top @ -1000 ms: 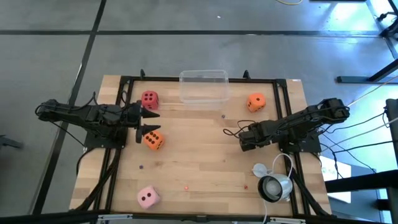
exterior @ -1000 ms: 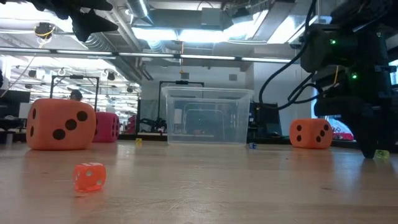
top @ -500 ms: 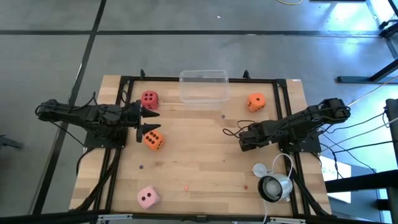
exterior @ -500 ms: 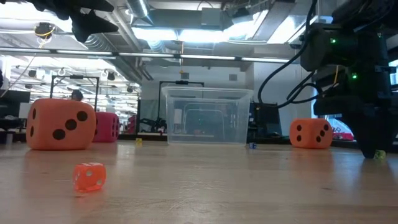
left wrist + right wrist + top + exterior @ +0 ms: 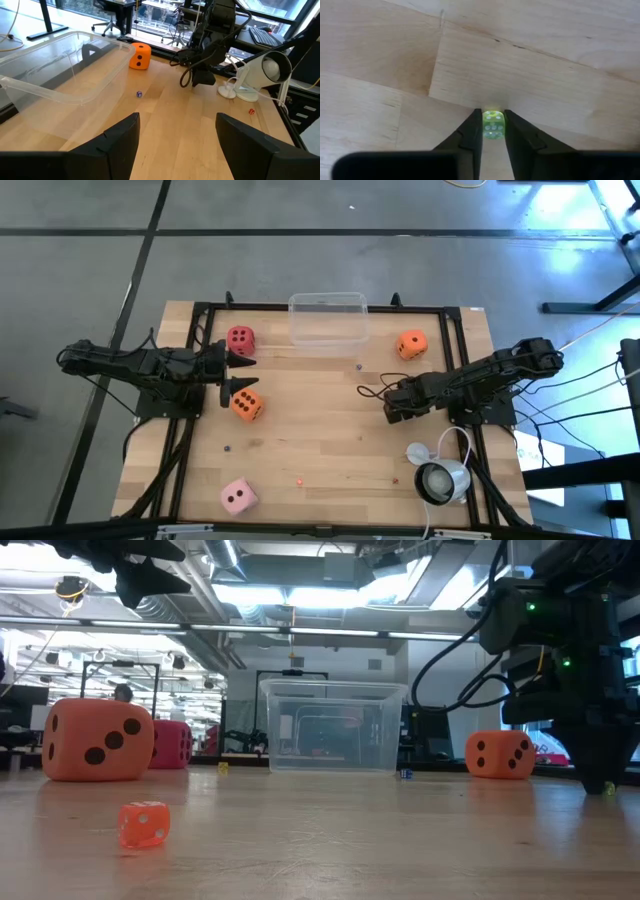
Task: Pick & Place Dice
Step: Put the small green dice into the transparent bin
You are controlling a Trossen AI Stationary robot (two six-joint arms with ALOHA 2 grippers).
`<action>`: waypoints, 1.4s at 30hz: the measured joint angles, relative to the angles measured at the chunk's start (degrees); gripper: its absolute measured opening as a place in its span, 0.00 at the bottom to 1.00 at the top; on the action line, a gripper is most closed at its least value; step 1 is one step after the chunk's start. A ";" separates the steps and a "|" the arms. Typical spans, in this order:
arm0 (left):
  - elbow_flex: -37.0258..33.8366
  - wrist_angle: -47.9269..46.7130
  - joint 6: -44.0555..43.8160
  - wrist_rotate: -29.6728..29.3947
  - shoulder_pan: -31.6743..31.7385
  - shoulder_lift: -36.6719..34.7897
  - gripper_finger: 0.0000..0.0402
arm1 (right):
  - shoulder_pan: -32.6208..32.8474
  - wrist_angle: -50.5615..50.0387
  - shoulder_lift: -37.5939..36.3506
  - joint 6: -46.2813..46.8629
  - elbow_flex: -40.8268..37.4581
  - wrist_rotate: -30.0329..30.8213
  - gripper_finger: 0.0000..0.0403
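One clear plastic bin (image 5: 328,318) is seen at the far edge of the wooden table (image 5: 330,450). Four large soft dice are counted: two orange (image 5: 246,405) (image 5: 411,344), one red (image 5: 240,339), one pale pink (image 5: 237,497). Several tiny dice are scattered about; one small yellow-green die (image 5: 493,123) is clamped between the nearly closed fingers of the right gripper (image 5: 493,134), lowered to the tabletop. The left gripper (image 5: 237,375) is held wide apart and empty between the red and near orange dice. Only the right gripper has visibly changed, closing further, since the earlier frames.
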 joint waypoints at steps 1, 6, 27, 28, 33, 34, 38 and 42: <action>0.00 0.00 0.02 0.00 0.02 0.01 0.63 | 0.00 0.06 -0.02 0.00 0.00 -0.16 0.14; 0.00 -0.04 -0.02 0.00 0.00 0.07 0.63 | 0.01 -0.23 0.13 -0.02 0.44 -0.31 0.13; 0.00 0.00 -0.04 1.70 0.02 0.07 0.63 | 4.91 -12.19 0.29 -1.97 12.68 0.92 0.13; 0.00 0.00 -0.15 1.71 0.01 0.07 0.63 | 5.08 -13.01 0.26 -2.17 13.61 1.02 0.13; 0.00 0.00 -1.53 1.75 0.02 0.07 0.63 | 5.20 -15.93 0.22 -4.55 17.97 2.46 0.13; 0.00 0.00 -1.55 1.75 0.02 0.07 0.63 | 5.20 -16.66 0.20 -4.78 18.84 3.08 0.13; 0.00 0.00 -1.55 1.75 0.00 0.07 0.63 | 5.19 -18.60 -0.28 -4.77 22.07 5.10 0.13; 0.00 0.00 -2.07 1.75 0.02 0.15 0.63 | 4.78 -13.52 -3.29 -4.63 24.04 9.18 0.13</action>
